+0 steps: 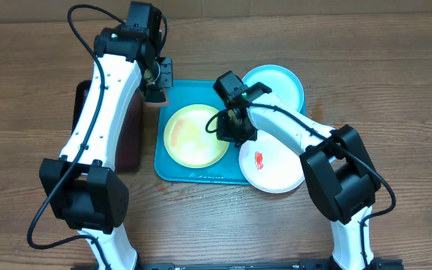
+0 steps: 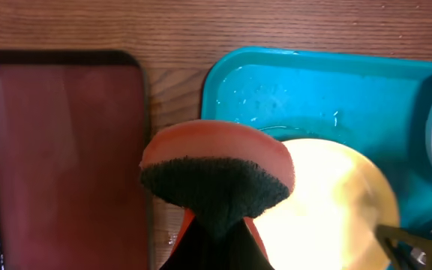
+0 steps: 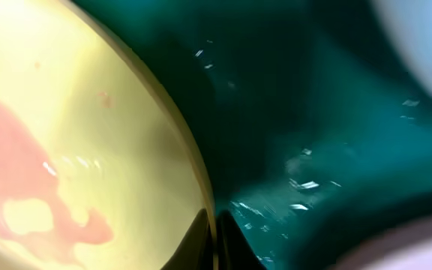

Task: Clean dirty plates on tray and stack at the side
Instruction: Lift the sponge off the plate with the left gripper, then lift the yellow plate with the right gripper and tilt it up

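- Being held in the clamped left gripper (image 1: 156,86): a sponge (image 2: 216,169), over the tray (image 1: 172,169) edge.
- Being pressed shut at the yellow-green plate (image 1: 193,135) rim on the tray, possibly pinching it: the right gripper (image 3: 216,244).
- Red smears are being seen there and on the white plate (image 1: 272,161); nothing is being stacked yet.

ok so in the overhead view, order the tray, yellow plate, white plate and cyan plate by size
1. tray, clearly largest
2. yellow plate, white plate, cyan plate: these look alike, so not ranked; the arm covers part of the white and cyan ones
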Controlling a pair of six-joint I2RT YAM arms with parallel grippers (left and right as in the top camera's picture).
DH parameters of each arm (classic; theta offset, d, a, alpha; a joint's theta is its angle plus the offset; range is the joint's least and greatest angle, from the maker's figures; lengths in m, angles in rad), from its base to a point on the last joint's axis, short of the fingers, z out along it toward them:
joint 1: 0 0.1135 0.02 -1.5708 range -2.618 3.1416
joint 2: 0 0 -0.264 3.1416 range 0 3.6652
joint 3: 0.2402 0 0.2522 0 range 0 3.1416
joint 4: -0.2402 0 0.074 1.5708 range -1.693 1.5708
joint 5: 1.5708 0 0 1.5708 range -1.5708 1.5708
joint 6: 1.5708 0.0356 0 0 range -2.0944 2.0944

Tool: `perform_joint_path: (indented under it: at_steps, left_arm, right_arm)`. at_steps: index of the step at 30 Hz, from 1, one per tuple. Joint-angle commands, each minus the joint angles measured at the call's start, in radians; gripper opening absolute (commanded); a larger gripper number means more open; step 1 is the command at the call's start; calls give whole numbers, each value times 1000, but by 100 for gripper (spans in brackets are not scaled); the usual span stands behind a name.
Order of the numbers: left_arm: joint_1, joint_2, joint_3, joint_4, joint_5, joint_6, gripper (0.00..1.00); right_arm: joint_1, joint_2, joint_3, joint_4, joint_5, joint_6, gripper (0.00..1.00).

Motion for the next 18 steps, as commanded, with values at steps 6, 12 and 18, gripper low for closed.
perform_joint_path:
  at_steps: [6, 12, 18]
  left_arm:
    - [14, -4, -17, 3, 12, -24, 4]
    - [14, -3, -17, 3, 12, -24, 4]
    - [14, -3, -17, -3, 13, -24, 5]
  right_arm:
    - [83, -145, 80, -123, 394, -11, 4]
    - [148, -230, 85, -186, 671, 36, 4]
    - [207, -275, 85, -221, 877, 44, 4]
